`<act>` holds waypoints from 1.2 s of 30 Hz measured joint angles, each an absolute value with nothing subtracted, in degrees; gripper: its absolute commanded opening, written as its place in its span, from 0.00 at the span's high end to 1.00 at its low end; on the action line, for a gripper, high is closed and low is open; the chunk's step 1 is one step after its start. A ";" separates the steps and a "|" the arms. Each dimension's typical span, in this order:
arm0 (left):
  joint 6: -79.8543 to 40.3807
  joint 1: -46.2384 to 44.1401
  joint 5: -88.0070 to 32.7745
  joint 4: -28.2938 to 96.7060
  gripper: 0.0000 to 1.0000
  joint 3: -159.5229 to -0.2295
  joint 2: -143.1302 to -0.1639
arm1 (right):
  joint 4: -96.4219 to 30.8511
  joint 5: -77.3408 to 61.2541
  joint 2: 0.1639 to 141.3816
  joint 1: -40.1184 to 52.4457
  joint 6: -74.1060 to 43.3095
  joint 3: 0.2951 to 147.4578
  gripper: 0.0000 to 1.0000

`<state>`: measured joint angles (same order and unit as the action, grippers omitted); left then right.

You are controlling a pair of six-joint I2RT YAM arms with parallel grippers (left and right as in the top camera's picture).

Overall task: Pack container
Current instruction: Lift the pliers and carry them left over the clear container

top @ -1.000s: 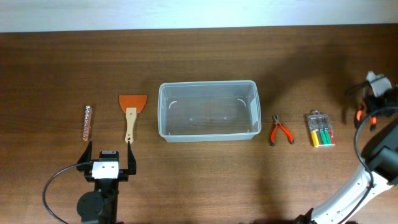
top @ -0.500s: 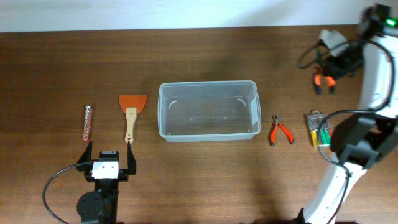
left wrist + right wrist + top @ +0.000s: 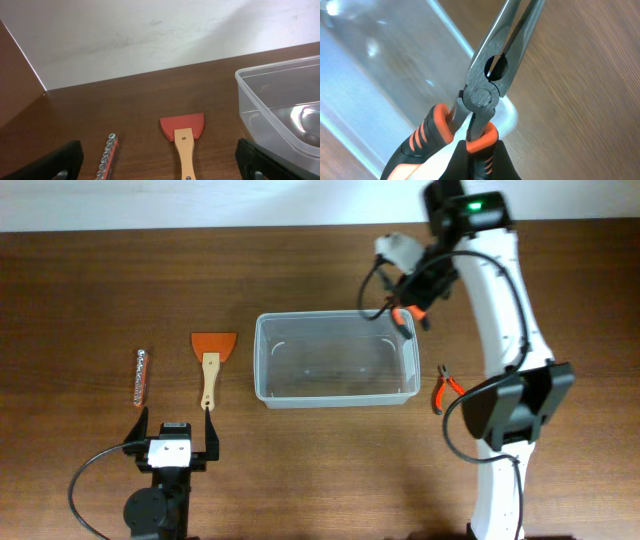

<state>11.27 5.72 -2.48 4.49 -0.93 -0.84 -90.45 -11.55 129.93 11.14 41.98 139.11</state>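
Note:
The container (image 3: 334,315) is a clear rectangular bin at the table's middle, with nothing visible inside; its rim also shows in the left wrist view (image 3: 265,95) and the right wrist view (image 3: 452,32). My right gripper (image 3: 408,310) hangs over its far right corner, shut on long-nose pliers (image 3: 404,317) with orange and black handles. In the right wrist view the pliers (image 3: 490,82) point away from my right gripper (image 3: 481,160), nose past the corner. My left gripper (image 3: 172,432) rests open near the front left, holding nothing.
A scraper (image 3: 211,358) with an orange blade and wooden handle lies left of the bin, and an orange bit strip (image 3: 141,376) lies farther left. Another pair of orange pliers (image 3: 447,390) lies right of the bin, partly behind my right arm.
My right arm has swung from the far right edge leftward, carrying the pliers above the bin's far right corner. The left arm has not moved.

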 measured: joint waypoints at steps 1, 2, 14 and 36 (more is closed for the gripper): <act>11.29 5.72 -2.48 4.49 0.01 -0.93 -0.84 | -90.48 -11.55 129.93 12.32 41.95 139.11 0.96; 11.27 5.72 -2.48 4.49 0.01 -0.93 -0.84 | -90.50 -11.57 129.93 13.50 41.98 139.11 0.96; 11.27 5.72 -2.48 4.49 0.01 -0.93 -0.84 | -90.19 -11.53 129.82 22.24 42.26 136.68 0.96; 11.27 5.72 -2.48 4.49 0.01 -0.93 -0.84 | -75.70 -11.49 129.75 23.83 42.65 115.35 0.96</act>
<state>11.27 5.72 -2.48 4.49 -0.93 -0.84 -75.70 -11.49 129.75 23.83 42.65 115.35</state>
